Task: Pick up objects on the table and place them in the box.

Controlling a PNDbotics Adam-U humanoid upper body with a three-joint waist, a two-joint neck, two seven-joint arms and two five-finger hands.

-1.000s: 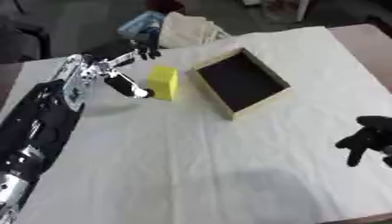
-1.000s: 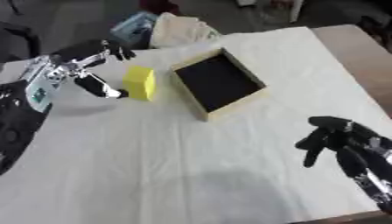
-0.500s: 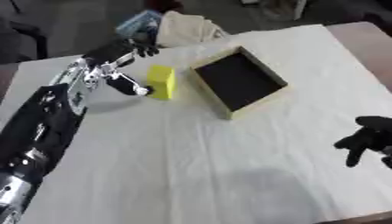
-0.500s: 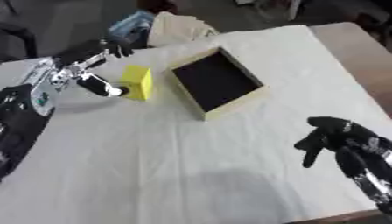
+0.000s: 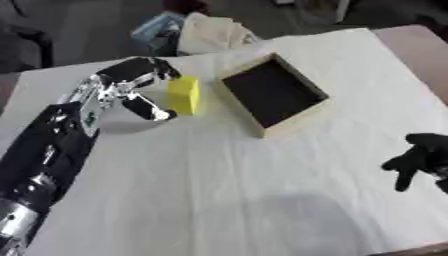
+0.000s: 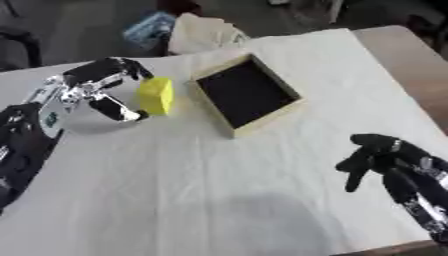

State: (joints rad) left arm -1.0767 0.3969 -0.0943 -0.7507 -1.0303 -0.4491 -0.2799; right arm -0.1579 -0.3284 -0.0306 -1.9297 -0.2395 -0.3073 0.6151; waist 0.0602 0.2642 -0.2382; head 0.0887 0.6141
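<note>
A yellow block (image 5: 185, 95) stands on the white cloth just left of the box (image 5: 302, 80), a shallow tan box with a dark inside. My left hand (image 5: 122, 82) reaches in from the left and brackets the block. Its curled fingers (image 5: 164, 70) meet the block's far top end and its thumb tip (image 5: 161, 115) sits at the near lower corner. The block still rests on the cloth. My right hand (image 6: 378, 152) hovers over the cloth at the lower right, fingers relaxed and drooping, holding nothing.
The table (image 5: 227, 190) is covered with a white cloth. A crumpled beige cloth (image 5: 208, 34) and a blue item (image 5: 156, 30) lie beyond the table's far edge. Bare brown tabletop (image 5: 420, 45) shows at the far right.
The left hand's fingers have come down from pointing past the block and curled onto its far end. The thumb has shifted toward the near corner. The right hand has stayed put.
</note>
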